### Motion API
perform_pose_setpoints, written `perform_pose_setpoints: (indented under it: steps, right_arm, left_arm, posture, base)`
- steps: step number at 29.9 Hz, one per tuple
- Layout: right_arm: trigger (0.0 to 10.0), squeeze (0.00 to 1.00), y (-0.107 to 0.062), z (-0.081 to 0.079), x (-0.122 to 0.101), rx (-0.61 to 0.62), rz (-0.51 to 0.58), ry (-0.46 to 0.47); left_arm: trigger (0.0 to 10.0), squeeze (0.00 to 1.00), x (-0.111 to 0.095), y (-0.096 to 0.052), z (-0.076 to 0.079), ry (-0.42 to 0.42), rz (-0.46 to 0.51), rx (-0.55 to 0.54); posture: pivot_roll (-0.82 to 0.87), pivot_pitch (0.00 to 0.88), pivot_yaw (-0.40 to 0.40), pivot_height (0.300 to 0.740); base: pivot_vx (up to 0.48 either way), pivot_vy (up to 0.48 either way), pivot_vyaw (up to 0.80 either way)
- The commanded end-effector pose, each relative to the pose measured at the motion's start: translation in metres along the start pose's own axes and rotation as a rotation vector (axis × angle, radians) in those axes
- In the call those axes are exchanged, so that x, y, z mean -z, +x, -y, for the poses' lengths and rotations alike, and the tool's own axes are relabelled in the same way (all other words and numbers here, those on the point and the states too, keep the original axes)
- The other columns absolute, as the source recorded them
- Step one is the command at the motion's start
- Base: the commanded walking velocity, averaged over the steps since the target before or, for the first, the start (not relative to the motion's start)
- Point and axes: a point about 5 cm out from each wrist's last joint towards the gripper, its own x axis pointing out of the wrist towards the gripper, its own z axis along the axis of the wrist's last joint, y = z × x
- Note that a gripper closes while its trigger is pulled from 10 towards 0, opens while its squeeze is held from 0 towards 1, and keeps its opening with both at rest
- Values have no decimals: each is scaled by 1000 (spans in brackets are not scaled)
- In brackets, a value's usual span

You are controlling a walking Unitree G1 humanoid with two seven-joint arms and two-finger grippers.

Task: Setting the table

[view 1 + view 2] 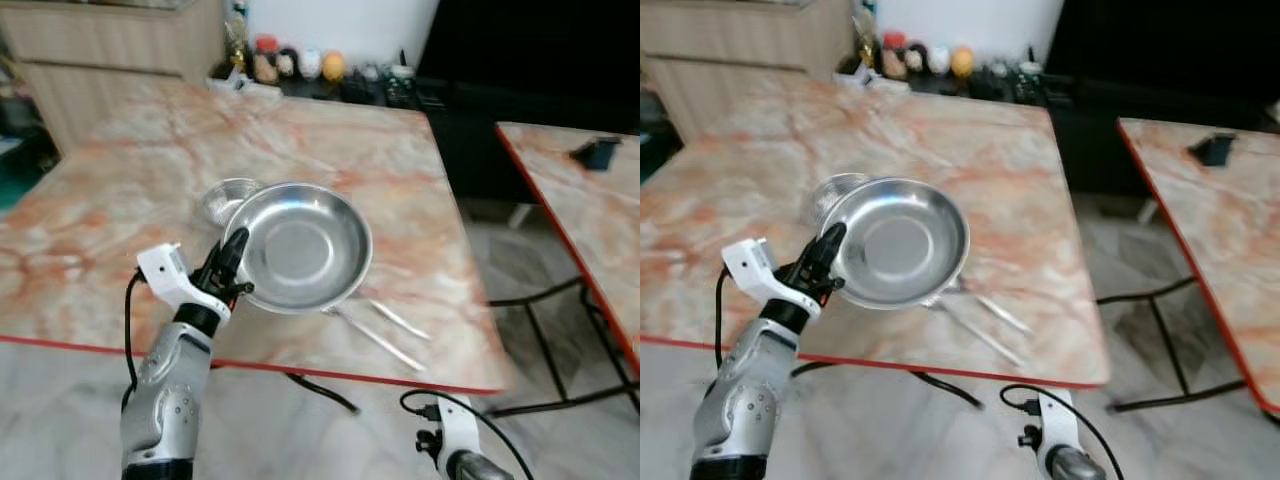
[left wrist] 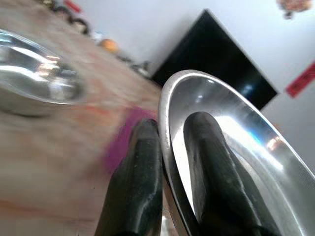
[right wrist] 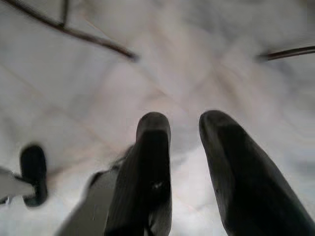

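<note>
A: The left gripper (image 1: 232, 262) pinches the steel plate (image 1: 300, 245) by its rim at nine o'clock, plate lifted and tilted over the marble table (image 1: 120, 180).

B: I'd level it, then lower it flat, clear of the small bowl (image 1: 228, 198) at eleven o'clock.

A: Agreed. Utensils (image 1: 385, 330) at five o'clock are blurred; fork or spoon, can't say. The right gripper (image 3: 184, 147) hangs idle, fingers apart.

On the table (image 1: 120, 190), a small bowl (image 1: 226, 199) lies behind-left of the plate (image 1: 300, 245), with two utensils (image 1: 385, 330) to its front-right.
</note>
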Motion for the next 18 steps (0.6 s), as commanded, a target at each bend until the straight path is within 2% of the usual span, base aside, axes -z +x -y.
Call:
perform_pose_setpoints:
  steps: [1, 18]
  right_arm:
    - [10000, 0, 1, -6, -4, -16, 11, -1]
    - [10000, 0, 2, -7, -4, -17, 11, 3]
  left_arm:
    - [10000, 0, -12, 3, 4, 12, 46, 20]
    - [10000, 0, -13, 4, 5, 17, 39, 26]
  posture:
    - [139, 0, -108, 740]
    - [134, 0, -102, 740]
  base:
    - [0, -409, 0]
    - [0, -408, 0]
